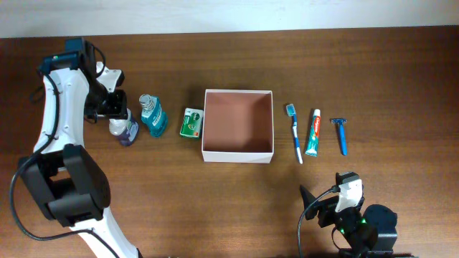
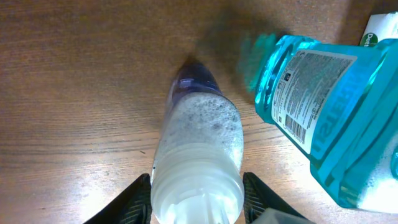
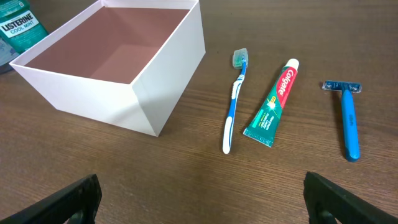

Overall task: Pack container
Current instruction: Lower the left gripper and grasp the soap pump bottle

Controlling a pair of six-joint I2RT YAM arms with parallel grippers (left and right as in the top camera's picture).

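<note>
The container (image 1: 237, 154) is a shallow white box with a pinkish-brown inside, empty, at the table's middle; it also shows in the right wrist view (image 3: 166, 81). My left gripper (image 1: 115, 115) is at the far left, its fingers (image 2: 198, 200) pressed on both sides of the white cap of a small purple bottle (image 2: 202, 134) that stands on the table (image 1: 126, 132). My right gripper (image 1: 333, 204) is open and empty (image 3: 202, 186) near the front edge, well clear of the container.
A teal mouthwash bottle (image 1: 151, 115) stands right of the purple bottle, close in the left wrist view (image 2: 329, 93). A green packet (image 1: 191, 122) lies against the container's left wall. A toothbrush (image 1: 295, 133), toothpaste tube (image 1: 313, 133) and blue razor (image 1: 341, 136) lie right of it.
</note>
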